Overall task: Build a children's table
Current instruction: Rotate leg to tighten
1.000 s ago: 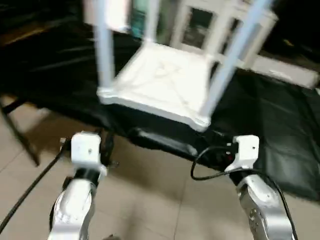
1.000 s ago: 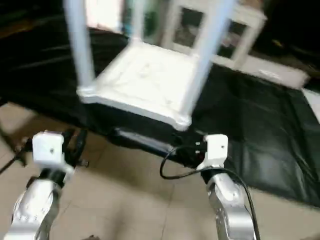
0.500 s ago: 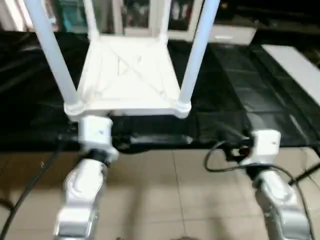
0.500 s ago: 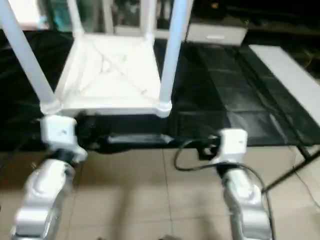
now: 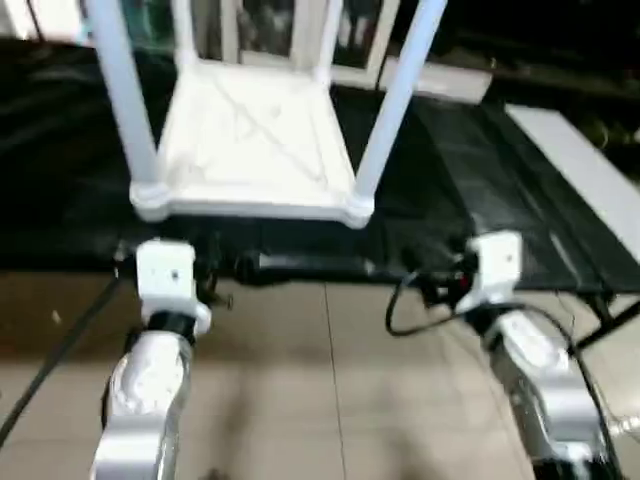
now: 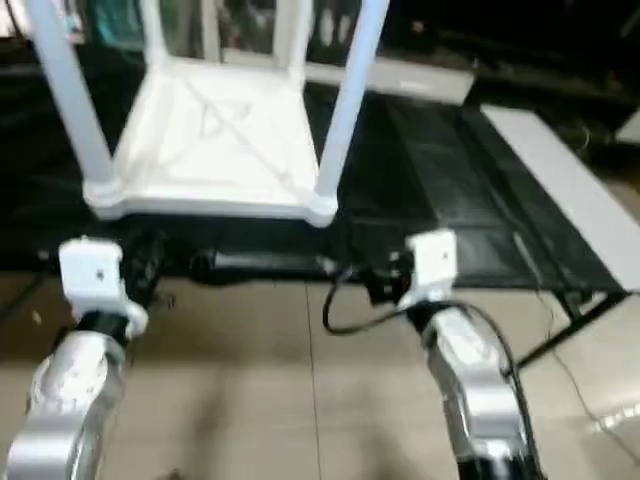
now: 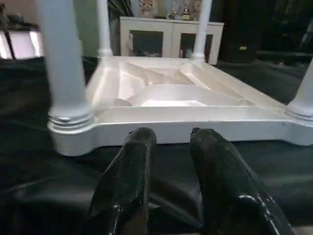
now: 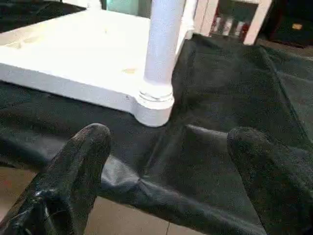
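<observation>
Black-sheeted worktop (image 5: 470, 190) over a tiled floor (image 5: 320, 380), white glass-door cabinets (image 7: 171, 36) behind; children's table (image 5: 255, 140) inverted near the worktop's front edge.

The children's table rests top-down on the worktop, X-ribbed underside facing up, with its tube legs (image 5: 395, 95) standing upright in the corner sockets. Both silver forearms extend forward and up from the lower frame, ending short of the worktop edge. The left gripper (image 7: 168, 147) points level at the near rim of the table top, beside the near-left leg, its two black fingers (image 7: 132, 166) parted by a narrow gap and holding nothing. The right gripper (image 8: 171, 161) faces the near-right corner socket (image 8: 154, 110), fingers spread wide and empty, clear of the table.
</observation>
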